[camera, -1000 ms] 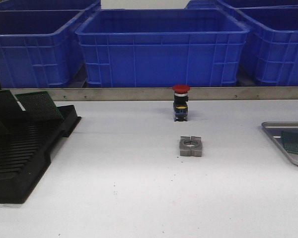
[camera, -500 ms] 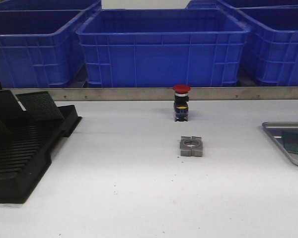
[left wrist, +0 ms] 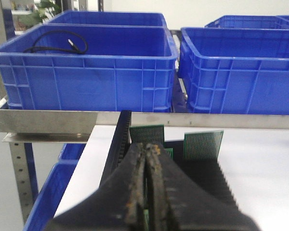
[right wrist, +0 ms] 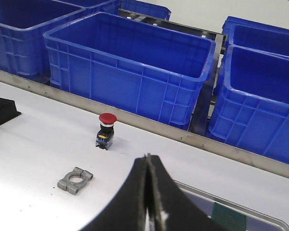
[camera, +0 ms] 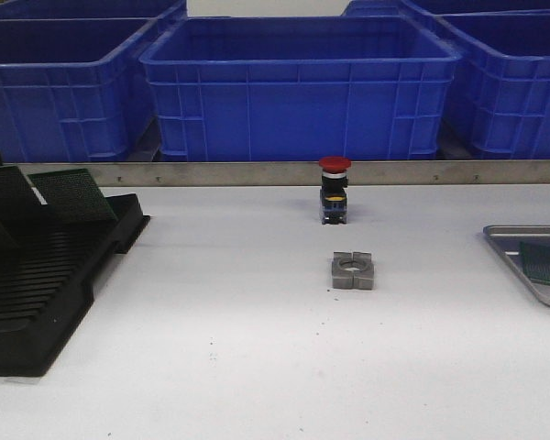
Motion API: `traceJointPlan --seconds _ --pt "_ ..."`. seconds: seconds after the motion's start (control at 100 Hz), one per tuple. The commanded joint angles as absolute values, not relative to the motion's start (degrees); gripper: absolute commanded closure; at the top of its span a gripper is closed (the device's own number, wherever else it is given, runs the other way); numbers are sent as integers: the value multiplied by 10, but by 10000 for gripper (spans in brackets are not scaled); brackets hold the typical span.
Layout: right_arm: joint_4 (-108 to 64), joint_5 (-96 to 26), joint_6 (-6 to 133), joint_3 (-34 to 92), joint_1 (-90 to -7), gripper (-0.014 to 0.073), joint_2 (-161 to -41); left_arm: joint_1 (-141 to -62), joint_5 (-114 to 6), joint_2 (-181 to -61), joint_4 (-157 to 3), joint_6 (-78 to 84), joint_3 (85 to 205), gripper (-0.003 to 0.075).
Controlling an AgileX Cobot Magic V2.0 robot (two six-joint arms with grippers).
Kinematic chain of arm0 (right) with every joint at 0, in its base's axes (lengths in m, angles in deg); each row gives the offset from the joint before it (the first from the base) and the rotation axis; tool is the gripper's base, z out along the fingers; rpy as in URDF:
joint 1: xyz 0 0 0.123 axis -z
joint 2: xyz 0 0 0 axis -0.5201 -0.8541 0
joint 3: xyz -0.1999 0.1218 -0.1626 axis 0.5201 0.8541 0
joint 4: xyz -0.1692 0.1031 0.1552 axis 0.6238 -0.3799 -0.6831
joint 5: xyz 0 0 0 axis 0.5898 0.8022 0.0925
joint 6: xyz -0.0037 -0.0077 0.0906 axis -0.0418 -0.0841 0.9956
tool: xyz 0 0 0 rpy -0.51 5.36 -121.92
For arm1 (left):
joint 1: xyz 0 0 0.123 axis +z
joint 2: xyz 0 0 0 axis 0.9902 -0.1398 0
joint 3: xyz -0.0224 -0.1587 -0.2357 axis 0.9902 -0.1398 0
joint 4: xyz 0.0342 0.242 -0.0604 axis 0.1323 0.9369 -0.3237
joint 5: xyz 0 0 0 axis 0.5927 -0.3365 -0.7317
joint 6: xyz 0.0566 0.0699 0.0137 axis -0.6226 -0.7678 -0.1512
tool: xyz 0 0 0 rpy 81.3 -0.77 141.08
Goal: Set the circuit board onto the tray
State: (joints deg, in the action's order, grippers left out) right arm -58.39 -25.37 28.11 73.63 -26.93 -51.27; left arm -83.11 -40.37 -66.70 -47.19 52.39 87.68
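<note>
One tray (camera: 504, 236) lies at the white table's (camera: 257, 348) 3 o'clock edge, with one green circuit board (camera: 545, 264) resting flat inside it. One black rack (camera: 46, 275) at 9 o'clock holds several upright boards (camera: 71, 197). One red-capped push button (camera: 334, 190) and one metal block (camera: 352, 270) sit centrally. Left gripper (left wrist: 147, 159) and right gripper (right wrist: 147, 166) both have their fingers pressed together, empty. Blue crates (camera: 298, 87) line 12 o'clock.
</note>
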Motion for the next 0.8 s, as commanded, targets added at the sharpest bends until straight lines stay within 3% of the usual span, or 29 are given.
traceJointPlan --seconds 0.0,0.25,0.79 --pt "-594 -285 277 723 -269 655 -518 -834 -417 -640 -474 540 861 737" --pt "-594 -282 277 723 -269 655 -519 -834 -524 -614 -472 526 859 737" --pt "-594 -281 277 723 -269 655 -519 -834 -524 -614 -503 471 859 737"
